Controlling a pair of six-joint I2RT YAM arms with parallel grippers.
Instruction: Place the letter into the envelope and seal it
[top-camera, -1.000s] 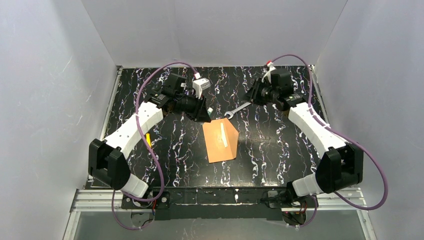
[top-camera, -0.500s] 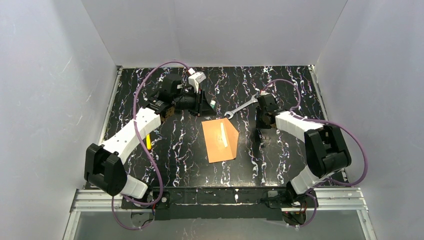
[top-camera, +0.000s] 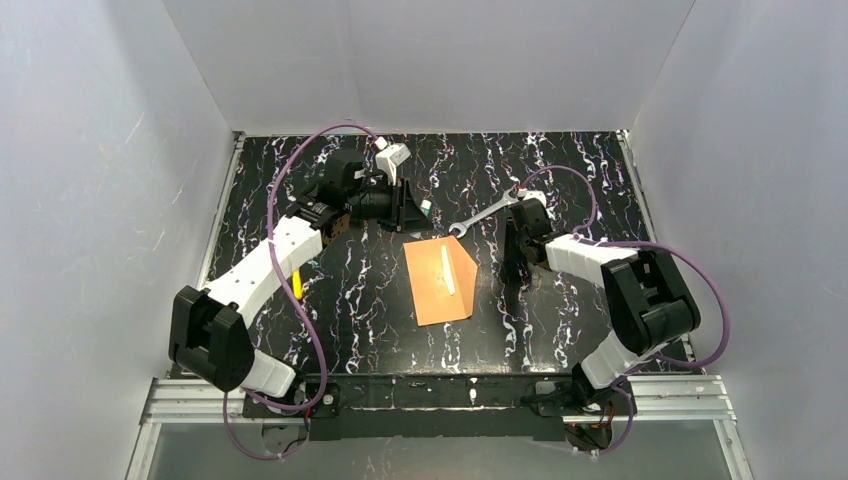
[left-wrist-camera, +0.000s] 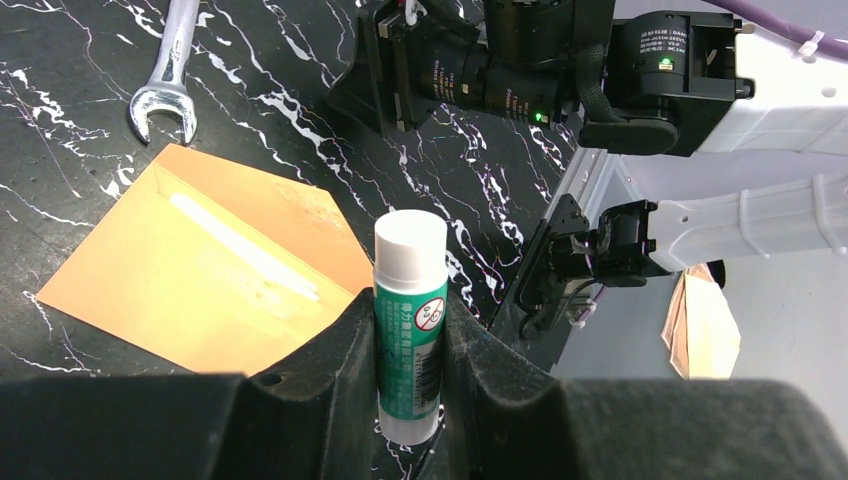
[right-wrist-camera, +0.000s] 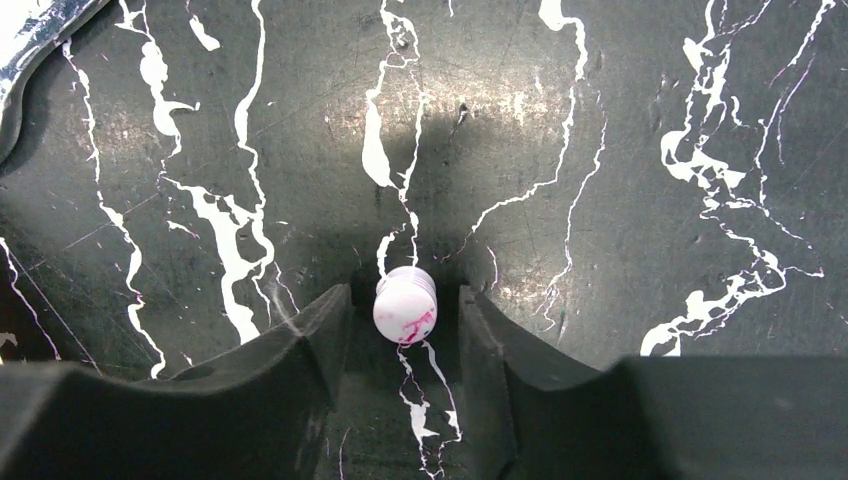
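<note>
The orange-brown envelope (top-camera: 440, 280) lies flat mid-table with its pointed flap to the right and a white strip across it (left-wrist-camera: 215, 270). The letter is not in view. My left gripper (top-camera: 412, 212) hovers just behind the envelope, shut on a green-and-white glue stick (left-wrist-camera: 410, 300) whose white end points outward. Right of the envelope, my right gripper (top-camera: 512, 268) points down at the table at a slant. It is open, and a small white cap with pink smears (right-wrist-camera: 405, 305) stands between its fingers with a gap on each side.
A silver wrench (top-camera: 485, 213) lies behind the envelope, between the two grippers. A yellow stick (top-camera: 297, 281) lies under the left arm. White walls close in the black marbled table (top-camera: 560, 170) on three sides.
The right arm folded in and came down from the back right to the table beside the envelope, now straddling the cap. The left gripper drew back slightly from the envelope with the glue stick.
</note>
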